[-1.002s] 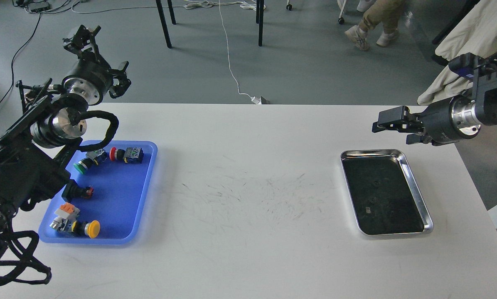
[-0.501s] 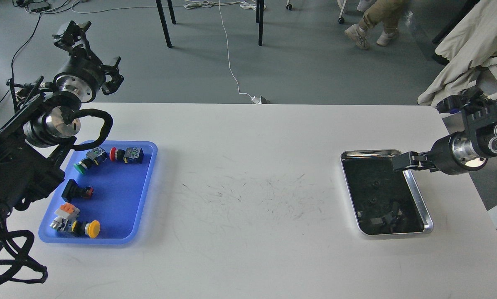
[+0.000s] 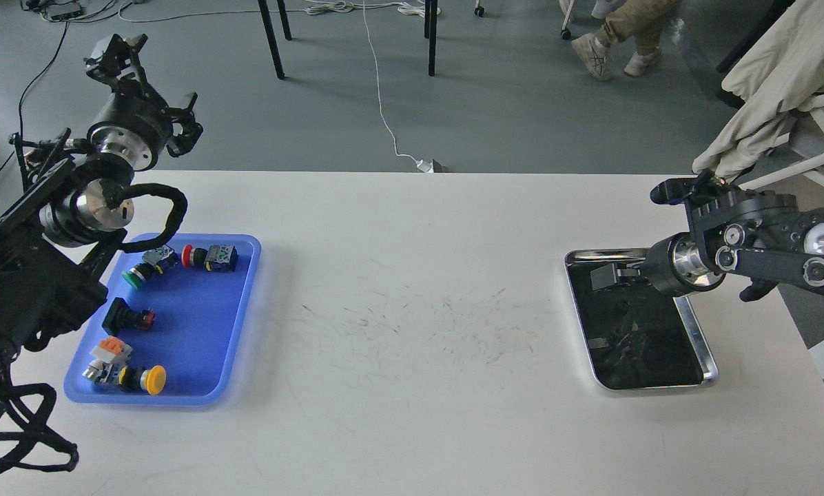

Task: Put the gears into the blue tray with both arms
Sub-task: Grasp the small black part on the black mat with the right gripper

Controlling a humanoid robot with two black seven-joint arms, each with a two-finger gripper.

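The blue tray (image 3: 198,331) lies at the table's left, with several coloured push-button switches in it. My left gripper (image 3: 119,58) is raised beyond the tray's far end, over the table's back left edge. It points away from me, with its fingers wide open. My right gripper (image 3: 613,275) reaches in from the right, low over the far left part of the shiny steel tray (image 3: 694,324). It is dark and seen side-on, so its opening is unclear. I cannot pick out the gears against that tray's dark, reflecting inside.
The white table (image 3: 412,310) is scuffed in the middle. The push-buttons include a green one (image 3: 135,278), a red one (image 3: 188,255) and a yellow one (image 3: 154,379). Behind the table are floor cables, chair legs and a person's feet (image 3: 594,58).
My right arm swung down and leftward, from above the table's right far edge to low over the steel tray. My left gripper shifted slightly up and left, then held still.
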